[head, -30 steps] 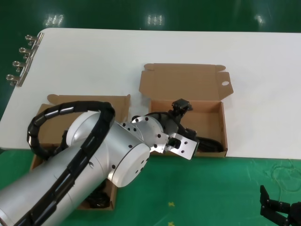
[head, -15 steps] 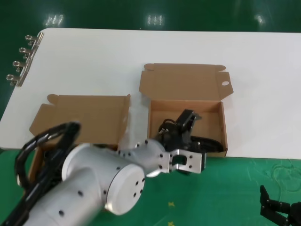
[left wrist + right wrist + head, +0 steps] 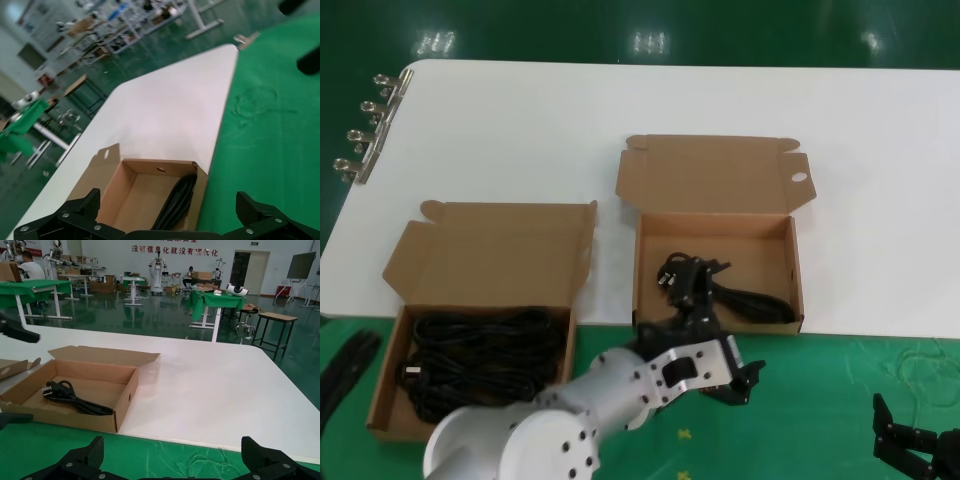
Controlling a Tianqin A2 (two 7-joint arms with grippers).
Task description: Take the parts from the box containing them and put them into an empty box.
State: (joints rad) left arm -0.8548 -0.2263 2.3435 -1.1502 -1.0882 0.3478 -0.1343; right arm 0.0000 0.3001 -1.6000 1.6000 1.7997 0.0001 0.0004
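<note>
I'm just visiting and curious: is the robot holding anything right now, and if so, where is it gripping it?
Nothing is held. The left end effector hangs open and empty near the box with one cable; the right end effector is open and empty, parked low at the right.

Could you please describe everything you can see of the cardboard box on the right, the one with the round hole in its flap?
The box with the round-holed flap is a shallow brown cardboard mailer standing open near the table's front edge, its hinged lid folded back and lying away from the robot. A small round hole shows in the lid's side flap. Inside, one black power cable with a moulded plug lies loosely on the floor, leaving most of it bare. The open left pincer hovers just in front of its near wall, not touching it.
</note>
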